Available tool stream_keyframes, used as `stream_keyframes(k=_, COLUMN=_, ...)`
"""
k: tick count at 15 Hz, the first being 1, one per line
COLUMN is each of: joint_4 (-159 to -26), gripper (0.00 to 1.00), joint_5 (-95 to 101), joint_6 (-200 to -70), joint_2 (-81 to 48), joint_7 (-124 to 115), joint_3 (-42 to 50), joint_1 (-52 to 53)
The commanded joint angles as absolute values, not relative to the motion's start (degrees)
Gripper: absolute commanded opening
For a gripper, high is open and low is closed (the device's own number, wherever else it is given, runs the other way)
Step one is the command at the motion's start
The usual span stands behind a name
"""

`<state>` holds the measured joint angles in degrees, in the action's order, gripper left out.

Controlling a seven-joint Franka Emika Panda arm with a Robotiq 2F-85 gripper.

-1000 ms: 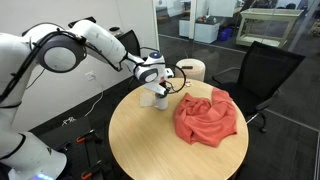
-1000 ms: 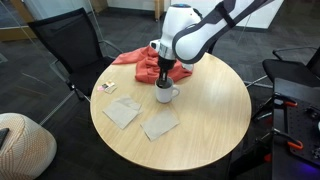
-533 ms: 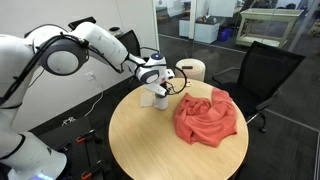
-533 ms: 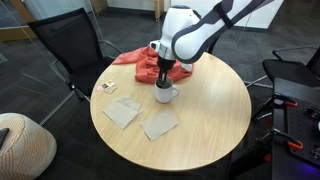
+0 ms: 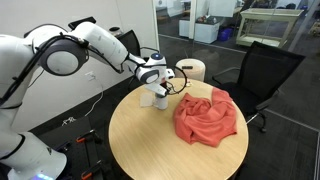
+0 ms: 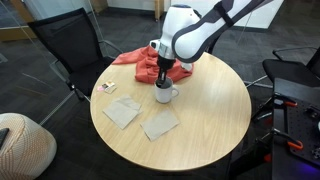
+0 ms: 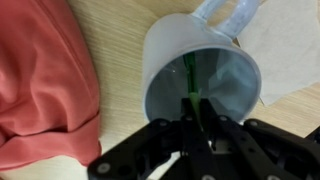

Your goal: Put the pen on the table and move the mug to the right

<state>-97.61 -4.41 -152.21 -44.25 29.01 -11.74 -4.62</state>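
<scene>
Pincer (image 7: 195, 125) unmoved, on pen (image 7: 189, 80) in mug (image 7: 163, 62); round light-wood table (image 5: 170, 150), black chair (image 5: 265, 68).

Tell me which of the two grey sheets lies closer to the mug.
The sheet just in front of the mug in an exterior view; the other sheet lies farther off, toward the chair.

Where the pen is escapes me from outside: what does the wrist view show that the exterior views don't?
Only the wrist view: the green pen standing inside the mug, its top between the gripper's fingers. Only the exterior views: the arm, a chair and the whole round table. Both: mug, gripper and red cloth beside the mug.
</scene>
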Motion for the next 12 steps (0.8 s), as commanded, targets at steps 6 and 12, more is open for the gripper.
stream_keyframes(k=6, joint_4=-108.48, gripper=0.03, joint_5=-3.04, joint_6=-158.74, joint_2=-34.17, joint_7=27.52, joint_3=-13.23, joint_1=-4.78)
stream_keyframes(k=12, joint_4=-117.86, gripper=0.03, joint_5=-1.86, joint_6=-166.34, joint_2=-24.84, joint_7=26.28, joint_3=-12.82, joint_1=-3.71)
